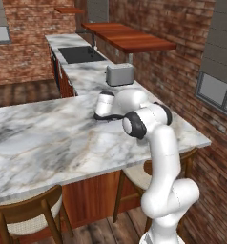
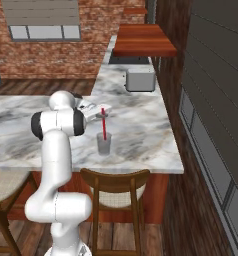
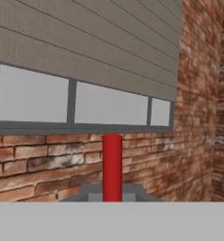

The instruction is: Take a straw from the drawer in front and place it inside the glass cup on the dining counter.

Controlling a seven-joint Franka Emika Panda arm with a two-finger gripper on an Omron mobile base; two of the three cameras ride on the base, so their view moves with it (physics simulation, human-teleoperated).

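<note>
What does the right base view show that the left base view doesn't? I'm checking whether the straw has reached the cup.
Right base view alone: the red straw standing upright with its lower end still outside the glass cup, its top pinched by the shut gripper. Both share the dark sink in the far worktop, the dining counter, the silver toaster, the stools and the white arm.
</note>
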